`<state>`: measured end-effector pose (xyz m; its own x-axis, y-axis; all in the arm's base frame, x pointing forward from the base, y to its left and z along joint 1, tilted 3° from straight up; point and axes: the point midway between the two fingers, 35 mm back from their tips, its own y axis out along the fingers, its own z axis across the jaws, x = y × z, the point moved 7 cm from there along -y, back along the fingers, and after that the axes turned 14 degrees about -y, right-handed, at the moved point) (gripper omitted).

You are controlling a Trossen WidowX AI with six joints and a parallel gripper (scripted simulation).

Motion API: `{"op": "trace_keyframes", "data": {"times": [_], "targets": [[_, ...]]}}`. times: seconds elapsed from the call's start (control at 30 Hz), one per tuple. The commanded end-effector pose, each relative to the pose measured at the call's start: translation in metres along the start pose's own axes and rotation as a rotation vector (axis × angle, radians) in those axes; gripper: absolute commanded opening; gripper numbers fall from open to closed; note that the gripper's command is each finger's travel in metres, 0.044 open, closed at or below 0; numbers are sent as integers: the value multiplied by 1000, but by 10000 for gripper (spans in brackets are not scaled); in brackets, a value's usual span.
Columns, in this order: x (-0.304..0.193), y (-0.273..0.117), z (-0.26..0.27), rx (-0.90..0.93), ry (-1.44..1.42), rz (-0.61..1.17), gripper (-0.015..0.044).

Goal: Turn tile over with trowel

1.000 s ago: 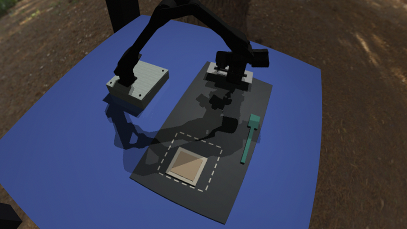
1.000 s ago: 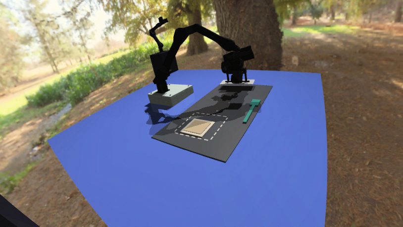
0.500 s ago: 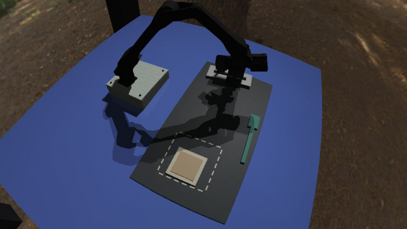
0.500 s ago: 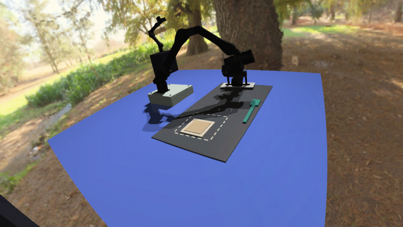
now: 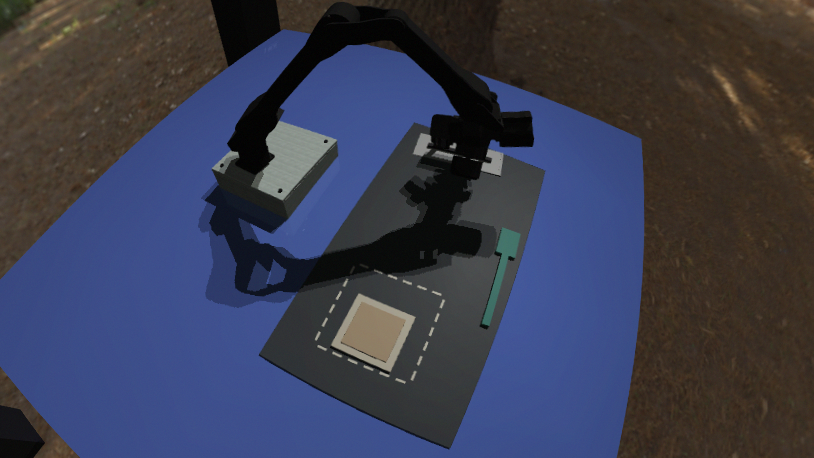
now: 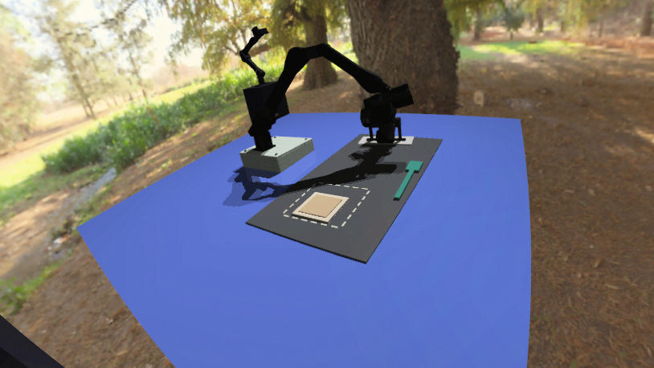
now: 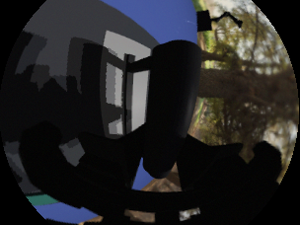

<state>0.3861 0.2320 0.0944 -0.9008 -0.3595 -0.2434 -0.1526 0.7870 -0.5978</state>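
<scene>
The tile (image 5: 375, 330) (image 6: 322, 204) lies flat, cream with a tan square on its upper face, inside the dashed outline (image 5: 413, 375), close to its near side. Whether the tan face is the marked one, I cannot tell. The trowel, a light rectangular plate (image 5: 421, 145) (image 6: 408, 140) (image 7: 140, 99) with a black handle on two posts, appears to rest flat on the mat's far end. My gripper (image 5: 466, 165) (image 6: 385, 132) (image 7: 159, 126) is shut on the trowel's handle, above the plate. The arm hides part of the plate.
A teal flat-bladed tool (image 5: 493, 290) (image 6: 404, 185) lies along the right side of the dark mat (image 5: 455, 353) (image 6: 357, 242). The arm's pale base block (image 5: 301, 159) (image 6: 297, 150) stands left of the mat on the blue table (image 5: 170, 353) (image 6: 228, 297). The arm's shadow crosses the mat.
</scene>
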Motion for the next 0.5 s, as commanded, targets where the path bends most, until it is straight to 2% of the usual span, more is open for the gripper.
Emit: {"op": "trace_keyframes", "data": {"times": [0.0, 0.2, 0.47], "targets": [[-1, 0, -1, -5, -10, 4, 131], [-1, 0, -1, -5, -10, 4, 289], [-1, 0, -1, -5, -10, 4, 300]]}}
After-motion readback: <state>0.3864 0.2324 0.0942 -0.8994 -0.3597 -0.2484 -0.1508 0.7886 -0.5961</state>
